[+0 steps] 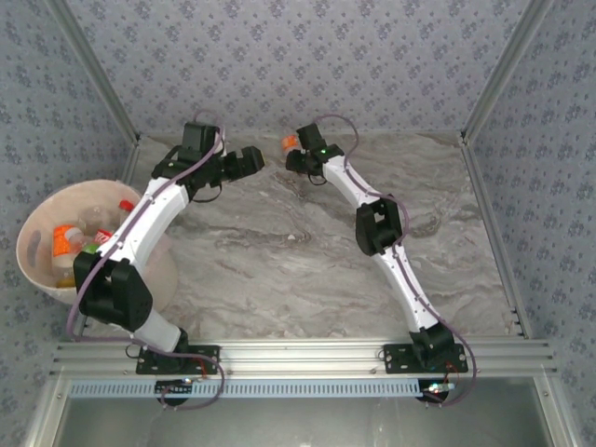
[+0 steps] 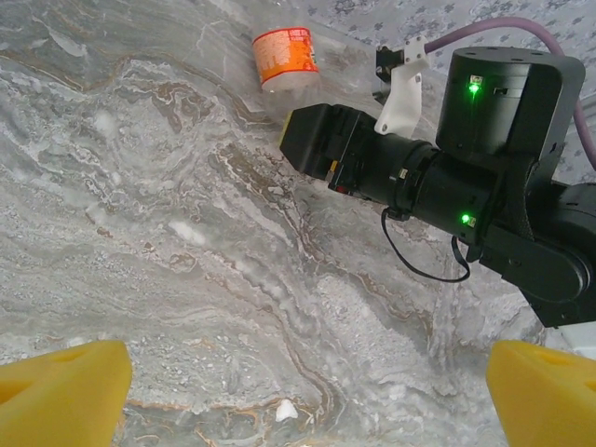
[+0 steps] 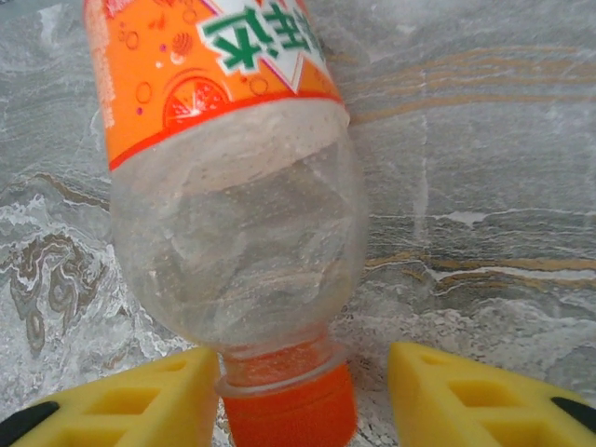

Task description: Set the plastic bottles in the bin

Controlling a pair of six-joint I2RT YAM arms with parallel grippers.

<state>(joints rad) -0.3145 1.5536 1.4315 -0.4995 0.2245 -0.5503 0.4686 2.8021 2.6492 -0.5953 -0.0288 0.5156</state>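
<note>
A clear plastic bottle [image 3: 233, 233] with an orange label and orange cap lies on the marble table, cap towards my right wrist camera. My right gripper [image 3: 300, 372] straddles its neck and cap: the left finger touches the neck ring, and a gap shows between the cap and the right finger. The same bottle [image 1: 290, 142] lies at the back of the table, at the right gripper [image 1: 296, 154]. It is also in the left wrist view as the bottle [image 2: 287, 58]. My left gripper [image 2: 305, 372] hangs open over bare marble. The pale pink bin [image 1: 37, 223] at the left holds several bottles [image 1: 67, 240].
My left gripper [image 1: 256, 158] hovers close beside the right one at the back of the table. The right arm's black wrist [image 2: 447, 186] crosses the left wrist view. Patterned walls and metal posts enclose the table on three sides.
</note>
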